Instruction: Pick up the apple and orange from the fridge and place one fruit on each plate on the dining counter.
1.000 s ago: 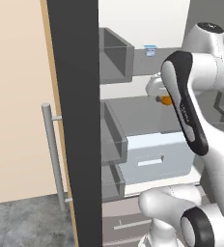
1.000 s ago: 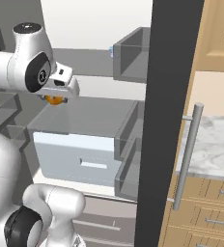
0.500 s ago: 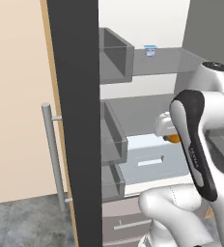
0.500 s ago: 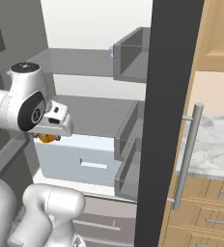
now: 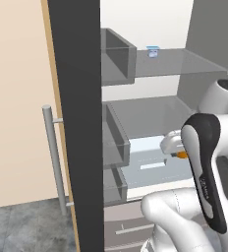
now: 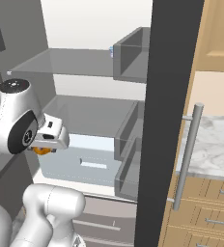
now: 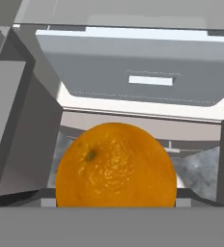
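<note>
the orange [image 7: 116,165] was found clamped in the gripper [image 6: 42,149], held in front of the open fridge [image 5: 135,118] beside its white drawer [image 6: 80,164]. in both base views most of the fruit was hidden by the arm. the fingertips were visible on either side of the fruit in the hand view.

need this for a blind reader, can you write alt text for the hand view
An orange sits large and close at the bottom of the view, held in the pincer. Beyond it is the open fridge, with its white drawer at the top and grey inner walls to either side.
</note>
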You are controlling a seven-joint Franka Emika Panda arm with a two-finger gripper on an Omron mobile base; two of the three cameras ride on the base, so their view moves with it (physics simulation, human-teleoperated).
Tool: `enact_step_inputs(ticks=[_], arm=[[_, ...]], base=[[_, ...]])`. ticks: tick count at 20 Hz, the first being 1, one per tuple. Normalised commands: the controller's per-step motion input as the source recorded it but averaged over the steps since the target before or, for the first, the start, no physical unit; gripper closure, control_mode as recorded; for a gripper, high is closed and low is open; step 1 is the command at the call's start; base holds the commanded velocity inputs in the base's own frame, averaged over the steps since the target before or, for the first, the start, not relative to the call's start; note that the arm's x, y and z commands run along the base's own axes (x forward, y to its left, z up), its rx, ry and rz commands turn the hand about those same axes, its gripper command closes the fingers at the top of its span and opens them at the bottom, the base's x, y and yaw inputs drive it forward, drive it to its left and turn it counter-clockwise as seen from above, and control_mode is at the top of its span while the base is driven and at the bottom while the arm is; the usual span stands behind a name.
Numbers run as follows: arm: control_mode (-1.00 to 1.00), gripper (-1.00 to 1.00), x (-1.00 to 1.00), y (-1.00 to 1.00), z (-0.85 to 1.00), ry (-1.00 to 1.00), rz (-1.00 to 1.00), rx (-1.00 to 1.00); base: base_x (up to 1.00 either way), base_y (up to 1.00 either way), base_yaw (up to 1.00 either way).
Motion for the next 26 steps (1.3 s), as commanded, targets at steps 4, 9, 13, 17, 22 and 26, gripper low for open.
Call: enact_step_inputs(ticks=[4, 9, 13, 17, 22, 26], arm=[[-1.0, 1.0, -0.32, 0.0, 0.0, -0.01, 0.0, -0.01], [-1.0, 1.0, 0.0, 0.0, 0.0, 0.0, 0.0, 0.0], [-1.0, 1.0, 0.0, 0.0, 0.0, 0.0, 0.0, 0.0], [1.0, 1.0, 0.0, 0.0, 0.0, 0.0, 0.0, 0.0], [1.0, 1.0, 0.0, 0.0, 0.0, 0.0, 0.0, 0.0], [1.0, 1.0, 0.0, 0.0, 0.0, 0.0, 0.0, 0.0]], base=[[0.0, 0.0, 0.0], [0.0, 0.0, 0.0], [0.0, 0.0, 0.0], [-0.58, 0.0, -0.02], [-0.99, 0.0, -0.42], [-0.64, -0.04, -0.68]])
